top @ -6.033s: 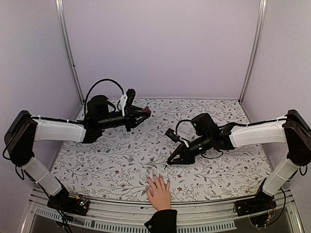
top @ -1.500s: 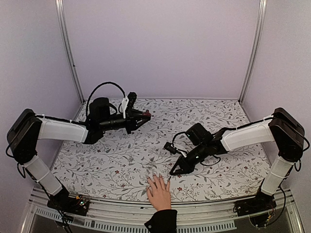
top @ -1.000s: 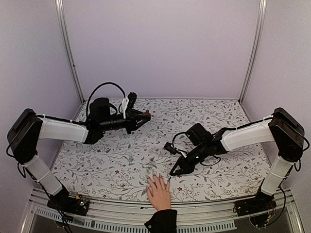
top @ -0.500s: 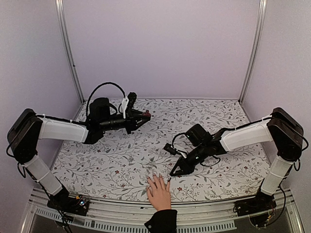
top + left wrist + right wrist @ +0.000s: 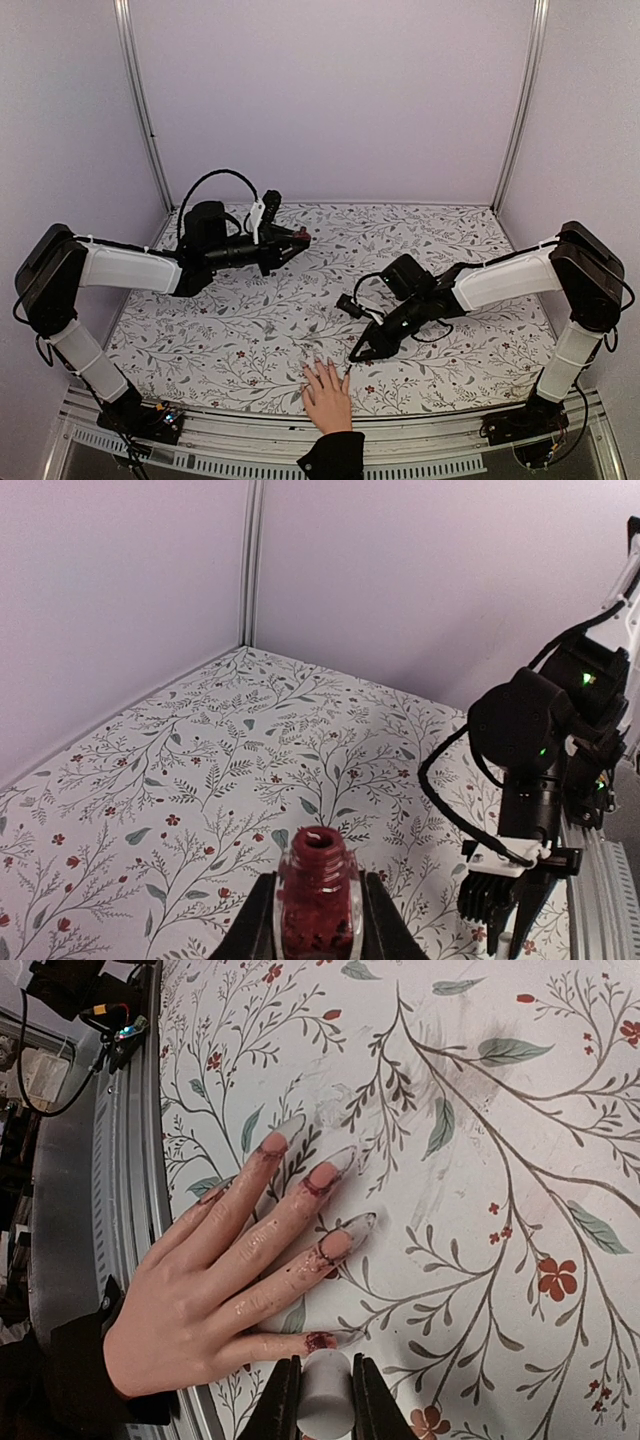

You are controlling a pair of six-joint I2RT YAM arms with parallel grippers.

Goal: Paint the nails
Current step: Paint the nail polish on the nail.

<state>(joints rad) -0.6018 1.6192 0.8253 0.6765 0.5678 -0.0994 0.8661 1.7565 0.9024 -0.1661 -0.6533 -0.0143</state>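
Floral table [image 5: 250, 330] | one hand [image 5: 327, 398], four nails [image 5: 340, 1160] clear | left jaws clamp one bottle [image 5: 317, 900] | right jaws clamp one cap [image 5: 324, 1392]

Floral-print table cover [image 5: 250, 330] flat; lilac walls [image 5: 330, 100] behind; metal corner posts [image 5: 141, 100]; grey rail [image 5: 420, 440] along near edge

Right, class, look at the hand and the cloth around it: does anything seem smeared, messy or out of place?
Yes. Dark red polish is smeared on the skin of the fingers of the hand, around the nail bases, while the long nails look mostly clear. Faint grey smudges mark the floral cloth beyond the fingertips.
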